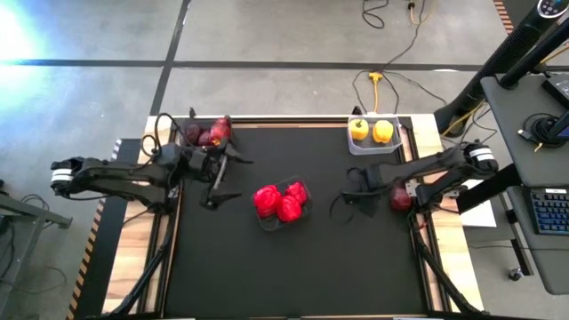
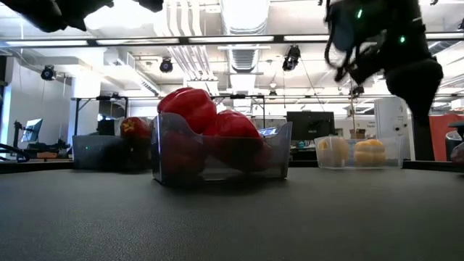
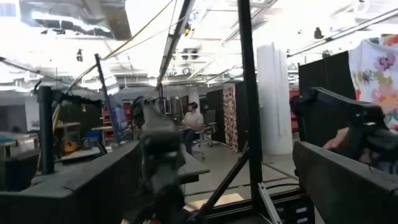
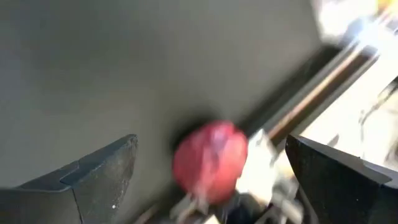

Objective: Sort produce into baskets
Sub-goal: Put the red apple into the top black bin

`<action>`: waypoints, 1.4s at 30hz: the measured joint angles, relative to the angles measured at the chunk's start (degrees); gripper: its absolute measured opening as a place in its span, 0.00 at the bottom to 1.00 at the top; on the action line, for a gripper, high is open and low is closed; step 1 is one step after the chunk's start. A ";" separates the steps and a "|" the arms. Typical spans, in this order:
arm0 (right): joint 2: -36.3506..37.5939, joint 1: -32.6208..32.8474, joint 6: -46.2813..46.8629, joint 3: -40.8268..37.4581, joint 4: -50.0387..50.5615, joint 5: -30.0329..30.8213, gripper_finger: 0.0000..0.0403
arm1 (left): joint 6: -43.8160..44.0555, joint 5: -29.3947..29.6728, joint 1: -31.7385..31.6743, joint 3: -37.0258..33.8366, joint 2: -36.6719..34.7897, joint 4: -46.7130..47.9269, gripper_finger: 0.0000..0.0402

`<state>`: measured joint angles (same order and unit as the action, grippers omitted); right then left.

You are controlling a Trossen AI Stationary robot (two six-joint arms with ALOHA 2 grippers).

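Maroon fruit [image 1: 400, 195] loose at frame right, we judge unsorted | right hand [image 1: 353, 203] open beside it | left hand [image 1: 224, 178] open, idle

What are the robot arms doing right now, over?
Left gripper and right gripper: jaws open, empty. Red peppers in middle basket, yellow peppers in far basket. One maroon fruit loose under right arm.
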<state>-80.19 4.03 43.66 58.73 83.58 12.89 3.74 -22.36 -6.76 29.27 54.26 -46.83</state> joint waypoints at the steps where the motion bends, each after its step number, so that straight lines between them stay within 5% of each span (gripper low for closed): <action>1: -0.26 -1.76 -0.30 -0.50 0.92 -2.39 0.99 | -0.49 -0.30 0.12 0.18 0.12 0.02 0.99; 6: -2.88 -11.72 -8.56 -4.16 1.96 -11.44 0.99 | -3.52 -0.75 0.25 0.65 3.56 -0.13 0.99; 20: -19.50 -31.53 -21.28 -9.37 2.36 -21.77 0.99 | -6.12 -0.88 0.39 3.01 12.26 -2.66 0.99; 27: -26.60 -31.78 -24.16 -11.64 -1.45 -22.15 0.99 | -4.99 -1.19 0.39 3.34 11.75 -1.76 0.99; 34: -25.79 -29.72 -24.26 -11.35 -8.87 -21.10 0.98 | -4.75 1.24 0.44 2.49 8.08 -0.17 0.99; 42: -25.77 -27.11 -24.50 -10.54 -9.12 -22.31 0.77 | -5.72 8.89 0.39 2.43 7.24 3.32 0.99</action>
<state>-105.95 -23.08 19.17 48.19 74.46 -9.42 -1.98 -13.47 -6.37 31.70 61.49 -43.51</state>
